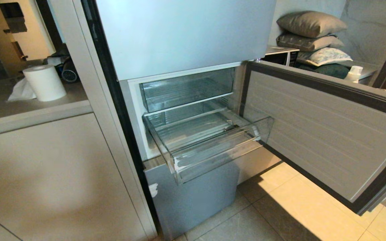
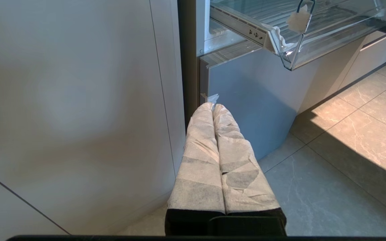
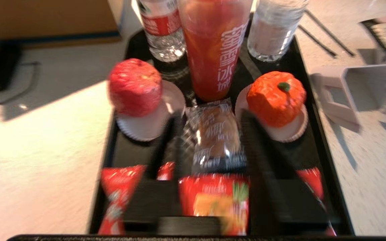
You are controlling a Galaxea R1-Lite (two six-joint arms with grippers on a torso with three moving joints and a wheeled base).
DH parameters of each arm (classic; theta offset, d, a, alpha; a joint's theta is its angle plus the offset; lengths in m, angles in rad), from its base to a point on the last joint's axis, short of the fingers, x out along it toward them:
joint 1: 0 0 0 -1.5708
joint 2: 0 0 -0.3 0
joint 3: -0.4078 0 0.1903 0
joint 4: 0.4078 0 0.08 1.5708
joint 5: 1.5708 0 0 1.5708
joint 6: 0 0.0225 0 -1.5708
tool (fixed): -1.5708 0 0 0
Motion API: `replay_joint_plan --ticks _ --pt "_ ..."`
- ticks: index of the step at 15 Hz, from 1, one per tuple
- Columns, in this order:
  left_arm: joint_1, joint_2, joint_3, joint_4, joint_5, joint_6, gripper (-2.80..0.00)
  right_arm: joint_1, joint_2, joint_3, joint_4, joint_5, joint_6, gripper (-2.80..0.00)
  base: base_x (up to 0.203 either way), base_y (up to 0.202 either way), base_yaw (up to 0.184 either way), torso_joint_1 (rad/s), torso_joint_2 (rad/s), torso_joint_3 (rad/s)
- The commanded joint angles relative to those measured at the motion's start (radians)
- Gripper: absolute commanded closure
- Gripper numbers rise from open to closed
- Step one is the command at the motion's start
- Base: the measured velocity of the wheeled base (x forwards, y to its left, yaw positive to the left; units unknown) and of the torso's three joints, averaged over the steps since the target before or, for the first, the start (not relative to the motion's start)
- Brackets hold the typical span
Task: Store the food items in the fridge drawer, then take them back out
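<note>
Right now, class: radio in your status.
Right pincer open above snack packet on black tray. Left pincer shut, parked low. Fridge drawer pulled out, empty.

Left gripper (image 2: 213,107) low, padded jaws pressed together; right gripper (image 3: 209,117) pointing downward, dark jaws parted, empty.

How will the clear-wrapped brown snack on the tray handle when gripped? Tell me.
The snack probably weighs little, since it is small and flat. Its glossy, crinkled wrapper may slip or crumple under a grip. Lying flat on the tray, it should not roll, though a hard squeeze could crush what looks like soft cake.
</note>
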Motion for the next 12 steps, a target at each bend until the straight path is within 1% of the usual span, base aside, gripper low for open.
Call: replay_joint_plan --ticks 1,3,4,8,10,12 --pt "0.0 0.0 0.0 0.0 0.0 0.0 0.0 0.0 0.16 -0.091 -0.006 0.014 -0.008 -2.8 0.0 0.0 0.0 0.0 0.0 0.0" --pt "0.0 0.0 0.0 0.0 0.0 0.0 0.0 -0.004 0.234 -0.159 -0.003 0.071 -0.007 -2.8 0.0 0.0 0.0 0.0 0.0 0.0" --pt "0.0 0.0 -0.001 0.0 0.0 0.0 0.0 -0.011 0.263 -0.199 -0.002 0.081 -0.008 -2.8 0.0 0.0 0.0 0.0 0.0 0.0" --pt "0.0 0.0 0.0 0.0 0.0 0.0 0.0 -0.051 0.347 -0.313 0.009 0.076 -0.011 -2.8 0.0 0.0 0.0 0.0 0.0 0.0" --pt "0.0 0.0 -0.001 0.0 0.0 0.0 0.0 -0.074 0.353 -0.32 0.038 0.072 -0.012 -2.8 0.0 0.0 0.0 0.0 0.0 0.0" --pt "0.0 0.0 -0.001 0.0 0.0 0.0 0.0 -0.092 0.373 -0.331 0.039 0.064 -0.015 -2.8 0.0 0.0 0.0 0.0 0.0 0.0"
